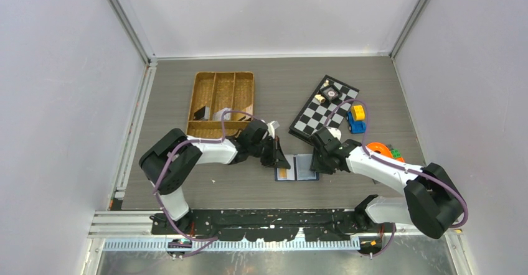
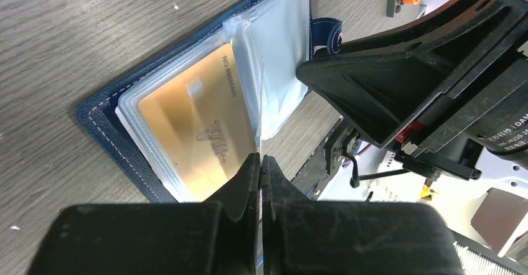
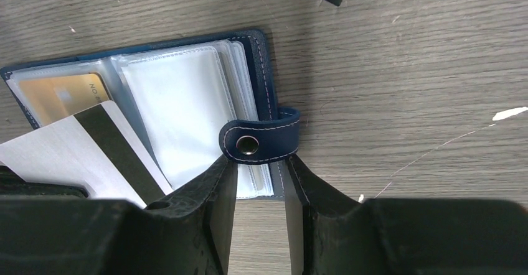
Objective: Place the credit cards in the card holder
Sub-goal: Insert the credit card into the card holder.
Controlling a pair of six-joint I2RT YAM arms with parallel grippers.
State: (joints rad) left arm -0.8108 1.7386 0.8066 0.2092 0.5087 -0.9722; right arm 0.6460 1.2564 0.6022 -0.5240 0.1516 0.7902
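**A:** What is the left gripper (image 2: 260,166) doing?

**B:** It is pinching a white card (image 3: 56,153) edge-on, with its jaws closed tight on it. The card is angling down just ahead of its tips, over the open holder (image 2: 99,116). The holder is lying flat on the table (image 2: 75,32).

**A:** And the right gripper (image 3: 258,175)?

**B:** Its jaws are standing narrowly apart, gripping nothing that I can see. The holder's snap tab (image 3: 258,141) is lying right at its fingertips. The clear sleeves (image 3: 180,107) are spreading ahead and to the left of them. It seems to be steadying the holder, but I cannot tell whether it is pressing down.

**A:** Is any card in yet?

**B:** A gold card (image 2: 193,132) is sitting in a sleeve just ahead and left of the left tips.

**A:** So which step is this?

**B:** I am judging that the white card is being inserted. Next, its leading edge is going to need a sleeve mouth near the fold. Then it should be sliding in flat while the right gripper is holding the holder steady.
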